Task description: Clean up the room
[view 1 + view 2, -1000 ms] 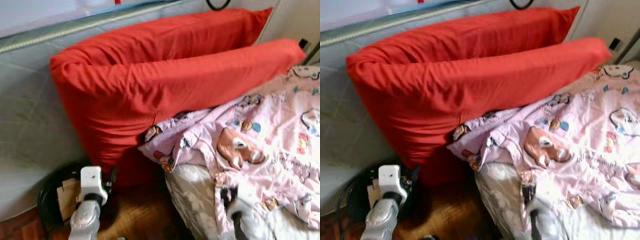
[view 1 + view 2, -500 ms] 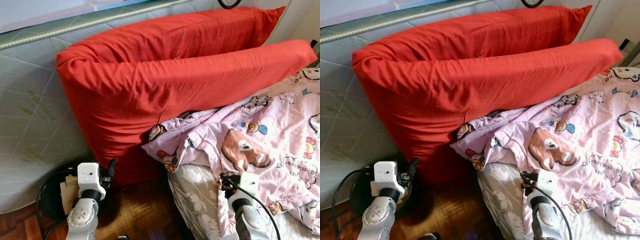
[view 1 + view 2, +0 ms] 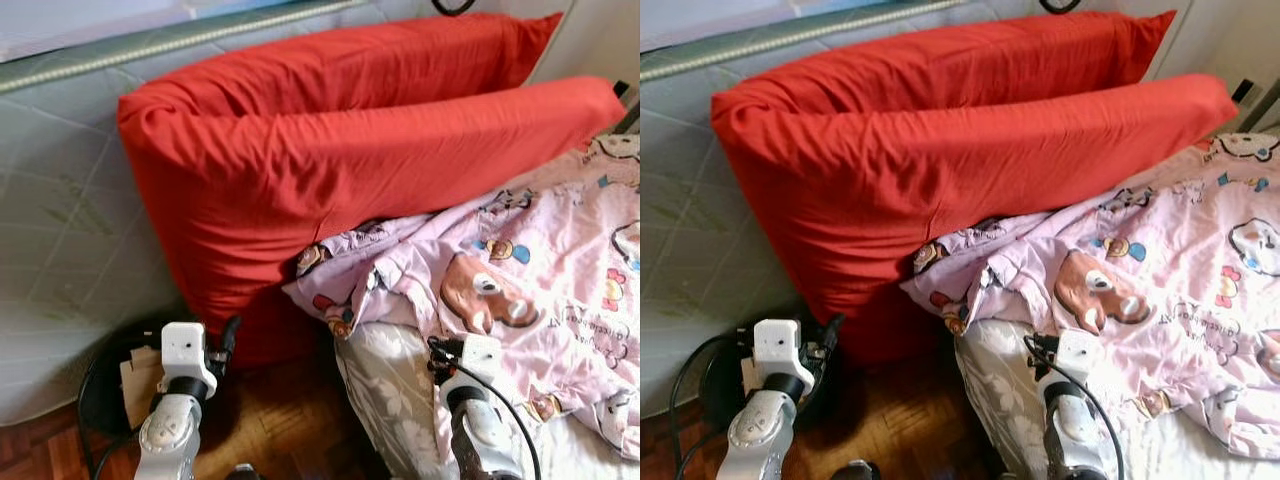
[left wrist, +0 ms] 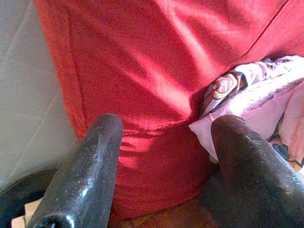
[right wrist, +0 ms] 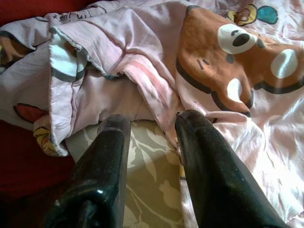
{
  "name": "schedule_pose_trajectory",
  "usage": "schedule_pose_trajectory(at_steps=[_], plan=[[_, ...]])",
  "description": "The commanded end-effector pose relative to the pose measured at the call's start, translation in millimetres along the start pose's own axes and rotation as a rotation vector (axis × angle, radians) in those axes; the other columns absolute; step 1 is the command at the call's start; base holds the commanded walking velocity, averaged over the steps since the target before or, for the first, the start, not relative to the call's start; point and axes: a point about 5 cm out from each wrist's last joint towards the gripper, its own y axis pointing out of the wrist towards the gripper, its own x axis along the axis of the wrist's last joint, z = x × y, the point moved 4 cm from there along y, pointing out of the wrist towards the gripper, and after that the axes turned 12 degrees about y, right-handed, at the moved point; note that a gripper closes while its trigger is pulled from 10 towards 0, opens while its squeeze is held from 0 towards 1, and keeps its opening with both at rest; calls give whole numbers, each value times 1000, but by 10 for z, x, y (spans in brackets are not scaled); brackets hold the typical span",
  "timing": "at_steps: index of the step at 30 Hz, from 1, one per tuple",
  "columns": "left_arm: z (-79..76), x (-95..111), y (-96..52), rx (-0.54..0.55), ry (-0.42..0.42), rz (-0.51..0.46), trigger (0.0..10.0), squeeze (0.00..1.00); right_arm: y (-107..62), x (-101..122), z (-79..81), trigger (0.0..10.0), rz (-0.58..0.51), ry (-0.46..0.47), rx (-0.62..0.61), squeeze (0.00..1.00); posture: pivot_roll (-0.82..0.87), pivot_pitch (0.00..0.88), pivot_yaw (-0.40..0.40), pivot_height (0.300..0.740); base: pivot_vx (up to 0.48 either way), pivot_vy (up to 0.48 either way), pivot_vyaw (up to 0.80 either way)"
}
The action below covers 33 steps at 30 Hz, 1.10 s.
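Observation:
One large folded red cushion leans against a grey-green upright mattress (image 3: 70, 230) at the head of the bed. A pink cartoon-print blanket (image 3: 520, 280) lies crumpled over the bed, its corner lying against the front of the red cushion. My left gripper (image 4: 164, 156) is open and well above the floor, pointing at the red cushion (image 4: 142, 71) without touching it. My right gripper (image 5: 152, 137) is open just short of the blanket's edge (image 5: 142, 80), above the leaf-patterned sheet (image 5: 152, 171).
A black round object with a cable (image 3: 100, 390) and a piece of cardboard sits on the wooden floor (image 3: 280, 420) beside my left arm. The bed's side, covered in grey leaf-print sheet (image 3: 390, 400), drops to the floor between my two arms.
The view has steadied and shifted slightly. My right arm has risen into view near the blanket's edge; the left arm has stayed about where it was.

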Motion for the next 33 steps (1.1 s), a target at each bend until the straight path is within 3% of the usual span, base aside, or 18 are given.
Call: schedule_pose_trajectory(at_steps=[1,4,11,18,23,30,33], plan=[[-6,-43,-39,-3,4,21,10000,0,-5,-23,0,10000,11,4,-6,0,74,172,-12,684,0,0,0],[5,-38,-36,2,2,24,10000,0,-4,11,37,10000,-16,14,5,0,76,182,-14,665,0,0,0],[-1,-27,-14,-2,1,30,10000,0,38,53,131,10000,-20,42,17,0,81,202,-14,665,0,118,-78],[-22,-15,-17,-10,2,25,10000,0,51,80,114,10000,-28,55,-1,0,83,211,-13,665,0,0,-562],[-37,2,-12,-13,-2,26,10000,0,65,103,111,10000,-26,66,5,0,84,216,-12,665,0,0,0],[-41,10,-12,-14,-3,26,10000,0,64,95,116,10000,-23,57,5,0,86,219,-11,621,0,0,0],[-43,11,-12,-15,-3,26,10000,0,63,104,115,10000,-30,54,4,0,87,220,-10,621,0,0,0]])
